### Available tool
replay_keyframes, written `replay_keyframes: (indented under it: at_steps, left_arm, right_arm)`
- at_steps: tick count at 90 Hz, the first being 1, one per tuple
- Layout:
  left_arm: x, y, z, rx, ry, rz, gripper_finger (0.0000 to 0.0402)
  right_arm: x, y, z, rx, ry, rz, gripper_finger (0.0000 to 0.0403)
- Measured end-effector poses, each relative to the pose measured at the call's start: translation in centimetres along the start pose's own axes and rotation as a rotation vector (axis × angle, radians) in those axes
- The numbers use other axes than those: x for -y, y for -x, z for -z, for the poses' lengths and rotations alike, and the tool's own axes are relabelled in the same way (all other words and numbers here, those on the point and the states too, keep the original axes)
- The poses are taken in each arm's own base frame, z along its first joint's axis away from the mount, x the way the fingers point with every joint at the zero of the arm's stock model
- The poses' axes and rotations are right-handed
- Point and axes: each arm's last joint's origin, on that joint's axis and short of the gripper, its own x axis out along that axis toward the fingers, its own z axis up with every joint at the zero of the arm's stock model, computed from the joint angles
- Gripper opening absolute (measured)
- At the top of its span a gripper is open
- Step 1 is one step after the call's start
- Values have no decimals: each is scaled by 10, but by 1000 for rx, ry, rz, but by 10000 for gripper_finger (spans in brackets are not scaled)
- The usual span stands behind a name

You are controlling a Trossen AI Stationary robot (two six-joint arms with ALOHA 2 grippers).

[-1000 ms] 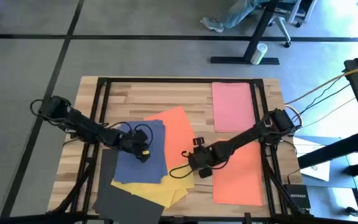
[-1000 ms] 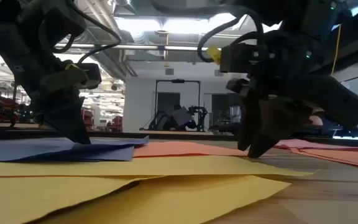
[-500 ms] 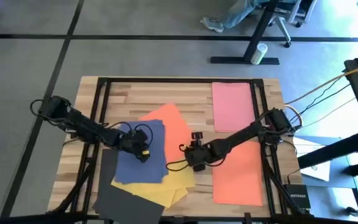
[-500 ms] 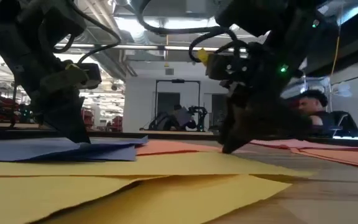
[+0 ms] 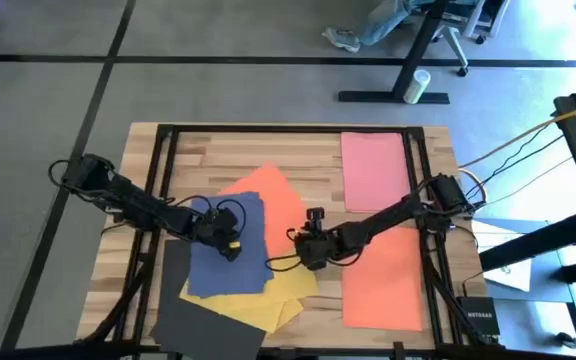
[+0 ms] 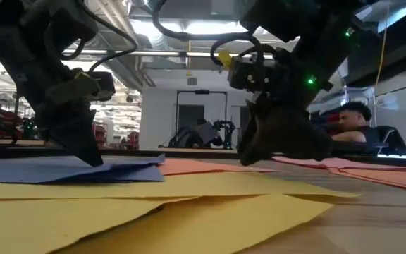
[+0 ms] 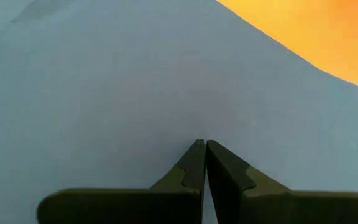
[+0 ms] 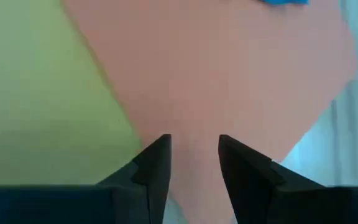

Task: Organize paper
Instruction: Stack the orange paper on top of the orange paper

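A navy blue sheet [image 5: 213,265] lies on top of an orange sheet [image 5: 280,200] and a yellow sheet [image 5: 273,295] in the table's middle. A dark grey sheet [image 5: 203,322] sticks out at the near edge. My left gripper [image 5: 231,247] stands shut on the blue sheet [image 7: 135,87]. My right gripper [image 5: 306,252] stands open on the orange sheet [image 8: 229,68], near that sheet's right corner. A pink sheet [image 5: 373,170] and a coral sheet [image 5: 383,280] lie flat at the right. My left gripper presses its shut fingertips [image 7: 204,149] down on the blue sheet's right half [image 7: 204,124], slanting down from the table's left. The sheet lies flat. My right gripper sets its two open fingertips [image 8: 161,146] on the orange sheet near its corner [image 8: 194,124], slanting down from the right. The sheet lies flat on the yellow one.
A black frame [image 5: 288,130] runs around the wooden table top. Bare wood [image 5: 218,160] shows at the far left. Cables loop by both wrists. In the low view a person [image 6: 358,116] sits beyond the table.
My right gripper has moved toward the table's left and a little toward the far edge, dragging the orange sheet with it. The sheet has slid and turned farther under the blue one, uncovering more yellow. The blue sheet stays pinned.
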Motion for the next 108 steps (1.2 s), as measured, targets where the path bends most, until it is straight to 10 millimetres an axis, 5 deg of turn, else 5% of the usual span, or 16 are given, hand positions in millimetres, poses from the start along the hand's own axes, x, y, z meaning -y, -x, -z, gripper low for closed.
replay_keyframes:
  at_steps: [28, 53, 108]
  left_arm:
    - [0, 0, 0, -2, -4, 1, 0]
    - [0, 0, 0, -3, -5, 2, 0]
    - [0, 0, 0, -4, -6, 2, 0]
  right_arm:
    - [-16, -1, -5, 67, 28, -76, 124]
    - [-15, -17, -10, 117, 16, -47, 124]
    - [-11, -13, -19, 114, 26, 75, 124]
